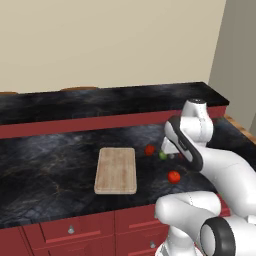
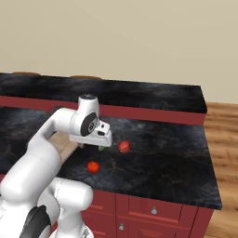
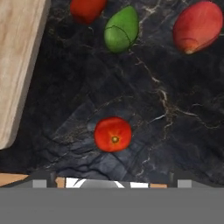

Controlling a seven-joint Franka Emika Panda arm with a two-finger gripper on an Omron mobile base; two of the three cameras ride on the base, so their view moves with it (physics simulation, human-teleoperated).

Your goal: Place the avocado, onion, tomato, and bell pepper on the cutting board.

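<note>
On the black marble counter (image 1: pixel 50 165) below a beige wall (image 1: pixel 100 40), bare cutting board (image 1: pixel 116 170), tomato (image 3: pixel 113 134) stem-up in hand view, pincer (image 2: pixel 95 145) released.

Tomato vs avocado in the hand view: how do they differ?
Colour: the small smooth bright orange-red tomato against the bright green avocado.
Shape: the tomato is round with a stem spot facing the camera; the avocado is elongated and tapers to a point.
Position: the avocado lies close beside the other produce; the tomato sits alone, apart from it.
Shared: both rest on the dark marbled counter, off the pale wooden cutting board.
</note>
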